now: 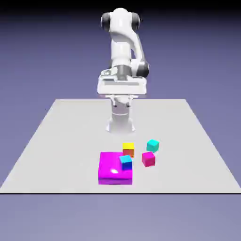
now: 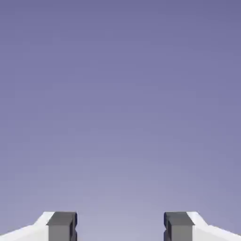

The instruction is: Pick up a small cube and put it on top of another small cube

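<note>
Grey fingertips (image 2: 61, 226) spread wide apart, nothing between, only blue-violet backdrop ahead | gripper (image 1: 121, 92) raised at table's (image 1: 56, 141) far side, holding nothing | small cubes well below and camera-ward of hand: yellow-orange cube (image 1: 128, 149), teal cube (image 1: 152, 145), magenta cube (image 1: 148, 159), blue-teal cube (image 1: 125, 163) atop large magenta block (image 1: 113, 169)

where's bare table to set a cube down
Bare: the grey table on the exterior view's left of the flat magenta block, and on the right past the teal cube. Crowded: around the yellow cube.
</note>
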Robot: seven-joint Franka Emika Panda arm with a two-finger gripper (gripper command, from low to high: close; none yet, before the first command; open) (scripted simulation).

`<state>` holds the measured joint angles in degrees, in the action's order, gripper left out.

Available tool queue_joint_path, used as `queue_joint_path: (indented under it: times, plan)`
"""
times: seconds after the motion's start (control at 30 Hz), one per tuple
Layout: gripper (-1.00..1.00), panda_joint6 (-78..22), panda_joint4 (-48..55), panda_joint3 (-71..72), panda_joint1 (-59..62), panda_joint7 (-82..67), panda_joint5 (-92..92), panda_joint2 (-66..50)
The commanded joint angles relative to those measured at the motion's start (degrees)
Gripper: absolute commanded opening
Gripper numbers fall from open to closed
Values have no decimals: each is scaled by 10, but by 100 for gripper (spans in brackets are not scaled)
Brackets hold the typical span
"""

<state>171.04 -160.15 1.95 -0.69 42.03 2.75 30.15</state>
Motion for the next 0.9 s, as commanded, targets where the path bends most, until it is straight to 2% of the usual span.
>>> queue_joint_path:
  times: [0.0,0.87]
  plan:
    - [0,-25,7,16,0,-4,23,-21]
    - [0,-648,186,426,0,-94,600,-546]
